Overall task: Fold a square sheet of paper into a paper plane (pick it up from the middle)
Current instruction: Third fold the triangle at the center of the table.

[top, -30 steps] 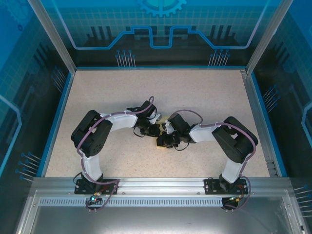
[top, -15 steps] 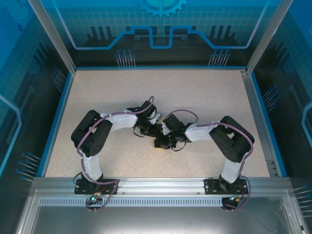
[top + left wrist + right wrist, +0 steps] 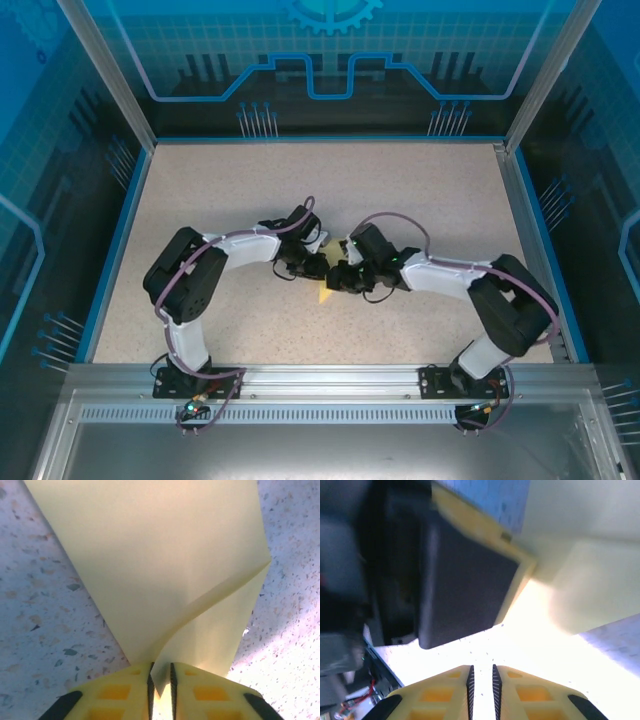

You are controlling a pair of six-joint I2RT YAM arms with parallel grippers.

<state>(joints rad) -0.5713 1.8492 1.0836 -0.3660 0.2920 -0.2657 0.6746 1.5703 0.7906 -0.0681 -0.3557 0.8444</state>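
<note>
The square sheet of paper (image 3: 165,565) is pale yellow and folded into a wedge, with one flap curling over a crease; it narrows toward my left gripper (image 3: 160,672). Its tip sits in the narrow gap between the left jaws, which stand slightly apart around it. In the top view a yellow corner of the sheet (image 3: 325,294) pokes out below the two grippers, which meet at mid-table. My right gripper (image 3: 481,672) is open by a narrow slit with nothing in it, hovering over the table beside the left gripper's dark finger (image 3: 465,585) and the paper (image 3: 590,580).
Speckled beige tabletop (image 3: 400,190) with a blue rim (image 3: 120,240) and aluminium posts at the sides. Both arms bend inward, the left arm's elbow (image 3: 185,280) near the left side and the right arm's elbow (image 3: 515,310) near the right.
The left jaws have parted a little around the paper's tip. The right arm's elbow swung out to the right and its gripper shifted, uncovering a yellow corner below the grippers.
</note>
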